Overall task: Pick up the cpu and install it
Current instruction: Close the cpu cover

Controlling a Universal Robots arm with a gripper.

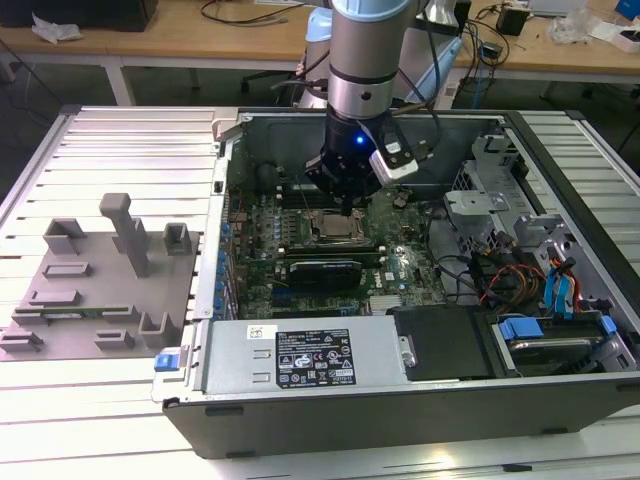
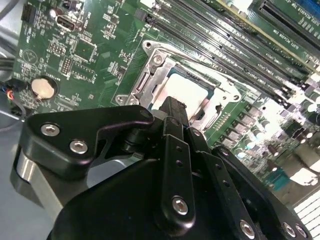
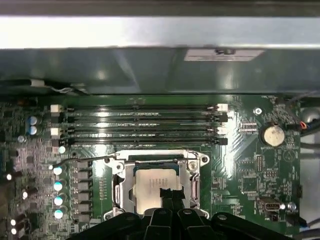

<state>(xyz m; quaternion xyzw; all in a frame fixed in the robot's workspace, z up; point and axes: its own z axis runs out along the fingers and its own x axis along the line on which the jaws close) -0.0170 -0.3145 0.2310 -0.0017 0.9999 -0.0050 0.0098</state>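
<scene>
Nearest us in the first wrist view, the gripper (image 3: 170, 193) is matte black linkwork studded with bright screws. Its two fingers are closed into one narrow tip with nothing between them. That tip stands over the cpu (image 3: 154, 179), hiding part of one edge; we cannot tell whether they touch. The cpu is a flat square with a pale metal top, lying in the shiny steel socket frame (image 3: 122, 184). Around it spreads the green motherboard (image 3: 250, 172). Beyond run four long dark memory slots (image 3: 140, 125), with a round coin cell (image 3: 272, 135) off to one side, then the dull grey case wall (image 3: 150, 70).
</scene>
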